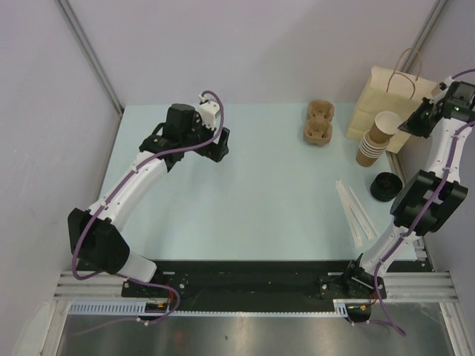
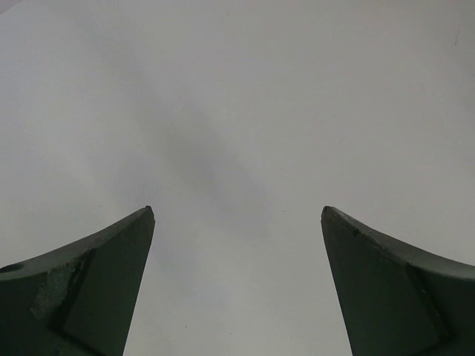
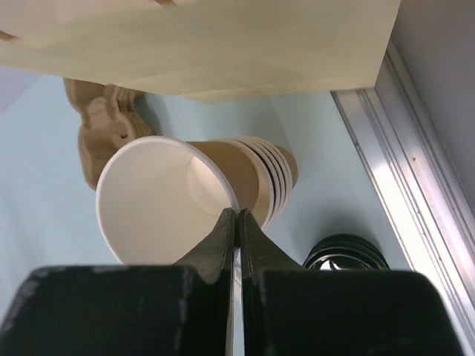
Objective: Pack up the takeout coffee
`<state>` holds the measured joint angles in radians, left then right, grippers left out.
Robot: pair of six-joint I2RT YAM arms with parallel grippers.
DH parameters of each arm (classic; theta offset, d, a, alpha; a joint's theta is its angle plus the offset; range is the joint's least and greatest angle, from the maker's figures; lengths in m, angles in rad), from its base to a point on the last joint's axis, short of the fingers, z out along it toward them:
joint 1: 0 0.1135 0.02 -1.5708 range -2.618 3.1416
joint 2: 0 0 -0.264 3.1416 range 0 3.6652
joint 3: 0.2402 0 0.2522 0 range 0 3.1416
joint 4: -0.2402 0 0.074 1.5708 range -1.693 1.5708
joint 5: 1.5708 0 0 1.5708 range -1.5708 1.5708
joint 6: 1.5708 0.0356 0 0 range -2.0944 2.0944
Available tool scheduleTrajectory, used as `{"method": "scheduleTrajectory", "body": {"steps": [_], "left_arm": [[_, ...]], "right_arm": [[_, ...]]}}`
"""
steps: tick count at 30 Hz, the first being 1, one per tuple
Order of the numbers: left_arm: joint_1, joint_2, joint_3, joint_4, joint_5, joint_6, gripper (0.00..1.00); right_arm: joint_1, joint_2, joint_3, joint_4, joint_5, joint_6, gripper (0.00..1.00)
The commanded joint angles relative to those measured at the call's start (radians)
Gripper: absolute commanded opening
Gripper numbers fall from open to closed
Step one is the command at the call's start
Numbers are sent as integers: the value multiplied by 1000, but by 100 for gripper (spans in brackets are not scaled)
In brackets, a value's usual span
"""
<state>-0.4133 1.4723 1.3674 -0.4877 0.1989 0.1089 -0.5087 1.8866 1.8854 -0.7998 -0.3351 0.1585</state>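
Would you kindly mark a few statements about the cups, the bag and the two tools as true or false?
1. The right tool is closed on the rim of the top cup of the stack. True.
2. The left tool holds a cup. False: it is open and empty.
3. The paper bag lies flat on the table. False: it stands upright behind the stack.
4. The black lids sit on the table beside the right arm. True.
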Motion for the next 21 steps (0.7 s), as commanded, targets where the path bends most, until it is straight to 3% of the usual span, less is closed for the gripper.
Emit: {"method": "scheduleTrajectory", "body": {"steps": [1,8,12,16,21], "left_arm": [[-9,-9,52,23,16,-31,100],[-9,-15,71,8,-7,-38,100],[-7,-38,68,9,-50,-44,99],[14,-75,62,8,-75,-98,99],[167,-154,-19,26,118,-236,100]], "right_arm": [[-16,-90,145,-59,-45,21,0],[-1,-144,241,-124,-117,39,0],[73,-176,230,-133,-134,79,0],[217,-221,157,-98,-119,72,0],[470,-271,-14,11,-84,49,0]]}}
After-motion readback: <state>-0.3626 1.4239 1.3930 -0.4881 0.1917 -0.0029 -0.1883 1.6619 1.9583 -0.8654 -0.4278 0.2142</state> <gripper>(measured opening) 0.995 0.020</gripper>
